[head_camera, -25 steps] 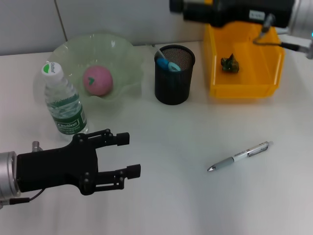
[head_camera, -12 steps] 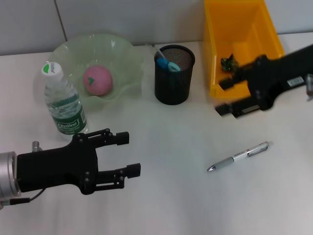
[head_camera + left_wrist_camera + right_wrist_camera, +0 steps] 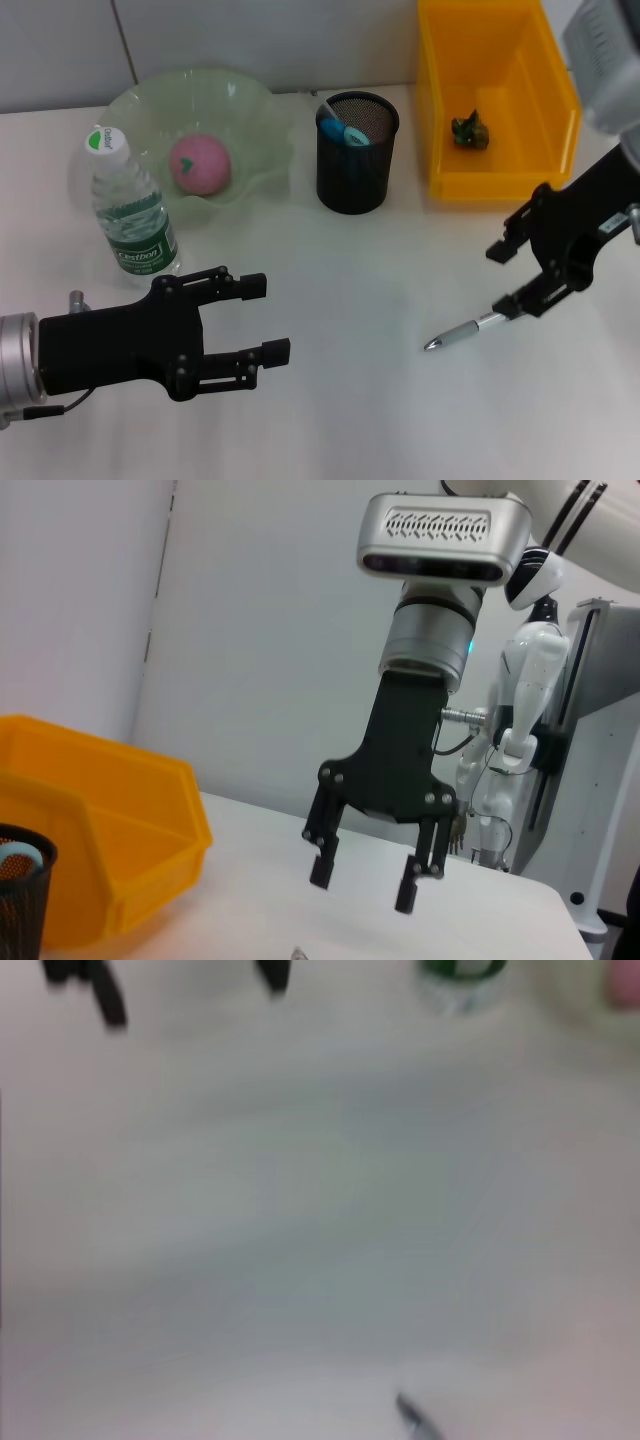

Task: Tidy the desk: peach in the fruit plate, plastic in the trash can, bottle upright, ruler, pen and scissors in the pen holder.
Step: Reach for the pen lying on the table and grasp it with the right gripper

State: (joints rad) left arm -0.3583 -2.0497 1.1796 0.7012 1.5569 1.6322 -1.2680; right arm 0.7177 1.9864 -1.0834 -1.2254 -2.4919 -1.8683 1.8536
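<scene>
Right gripper hung over the pen, fingers apart; left gripper sat low near the bottle, fingers apart.

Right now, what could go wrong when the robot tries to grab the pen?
The right gripper is open above the back end of the pen, not its middle. Gripped there, the pen might tilt or slip out. The pen is thin and lies flat on the table, so the fingers could bump it and roll it away. Later, the pen holder already holds things, so the pen could catch on them.
</scene>
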